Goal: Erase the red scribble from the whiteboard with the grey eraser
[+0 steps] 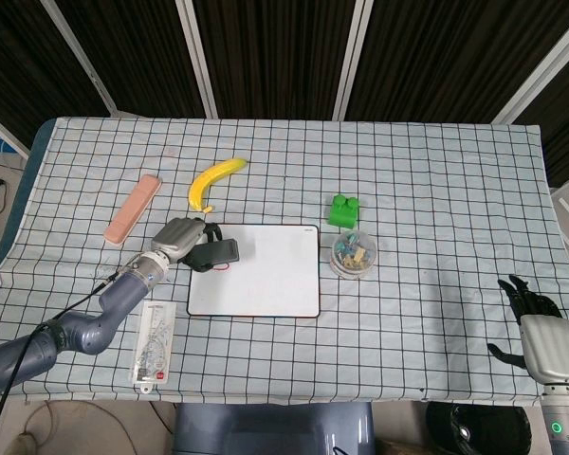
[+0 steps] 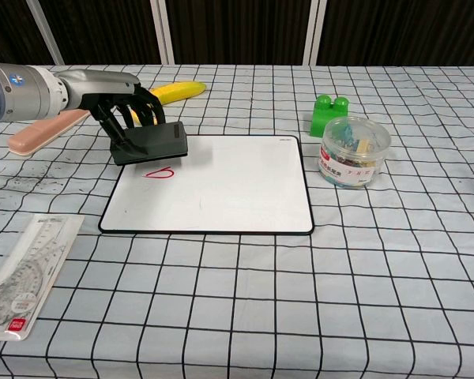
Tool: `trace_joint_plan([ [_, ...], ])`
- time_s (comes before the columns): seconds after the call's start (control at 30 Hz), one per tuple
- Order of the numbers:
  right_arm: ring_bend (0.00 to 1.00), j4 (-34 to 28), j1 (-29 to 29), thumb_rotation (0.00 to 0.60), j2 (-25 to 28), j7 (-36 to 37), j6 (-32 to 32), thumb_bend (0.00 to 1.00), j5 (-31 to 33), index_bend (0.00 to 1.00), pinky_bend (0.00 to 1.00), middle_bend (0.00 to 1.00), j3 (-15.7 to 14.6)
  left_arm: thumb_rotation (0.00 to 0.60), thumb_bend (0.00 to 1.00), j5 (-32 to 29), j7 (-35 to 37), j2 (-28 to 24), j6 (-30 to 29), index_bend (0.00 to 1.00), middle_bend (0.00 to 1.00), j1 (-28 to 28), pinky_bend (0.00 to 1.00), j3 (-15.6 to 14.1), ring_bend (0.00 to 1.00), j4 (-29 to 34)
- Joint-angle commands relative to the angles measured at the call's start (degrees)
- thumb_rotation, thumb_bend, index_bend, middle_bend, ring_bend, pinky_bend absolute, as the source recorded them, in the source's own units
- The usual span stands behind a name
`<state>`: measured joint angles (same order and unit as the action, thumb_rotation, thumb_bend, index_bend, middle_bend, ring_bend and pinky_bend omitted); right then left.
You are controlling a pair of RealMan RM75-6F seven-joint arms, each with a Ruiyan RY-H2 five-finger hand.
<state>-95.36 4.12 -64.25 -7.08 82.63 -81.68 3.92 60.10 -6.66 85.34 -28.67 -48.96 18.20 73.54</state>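
The whiteboard (image 1: 261, 275) (image 2: 221, 185) lies flat at the table's middle. A small red scribble (image 2: 159, 173) sits near its left edge; in the head view it is mostly hidden under the eraser. My left hand (image 1: 180, 237) (image 2: 122, 99) grips the dark grey eraser (image 1: 215, 254) (image 2: 151, 142), which hangs just above the board's upper left corner, right behind the scribble. My right hand (image 1: 541, 327) hangs above the table's near right edge with fingers apart, holding nothing; the chest view does not show it.
A banana (image 1: 211, 180) (image 2: 172, 91) and a pink case (image 1: 133, 209) (image 2: 39, 133) lie behind the board's left. A green block (image 1: 342, 209) (image 2: 329, 115) and a tub of clips (image 1: 354, 253) (image 2: 354, 151) stand right of it. A bagged ruler set (image 1: 153, 343) (image 2: 20, 276) lies front left.
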Motion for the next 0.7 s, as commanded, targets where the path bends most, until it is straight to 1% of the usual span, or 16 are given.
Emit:
trace_joint_plan([
  [0.03, 0.21, 0.0, 0.0, 0.600, 0.0, -0.1, 0.0, 0.03, 0.0, 0.14, 0.21, 0.11, 0.0, 0.600, 0.30, 1.1, 1.4, 1.6, -1.0, 0.33, 0.42, -0.4, 0.26, -0.6, 0.21, -2.2],
  [0.43, 0.21, -0.1, -0.1, 0.600, 0.2, 0.0, -0.1, 0.03, 0.3, 0.14, 0.21, 0.11, 0.0, 0.600, 0.30, 4.8, 4.7, 4.9, -1.4, 0.34, 0.43, -1.9, 0.26, -2.5, 0.21, -6.8],
  [0.7, 0.21, -0.1, 0.0, 0.600, 0.2, 0.1, -0.2, 0.03, 0.2, 0.14, 0.21, 0.11, 0.0, 0.600, 0.30, 6.2, 5.6, 6.1, -2.3, 0.34, 0.43, -2.3, 0.26, -4.0, 0.21, -8.3],
])
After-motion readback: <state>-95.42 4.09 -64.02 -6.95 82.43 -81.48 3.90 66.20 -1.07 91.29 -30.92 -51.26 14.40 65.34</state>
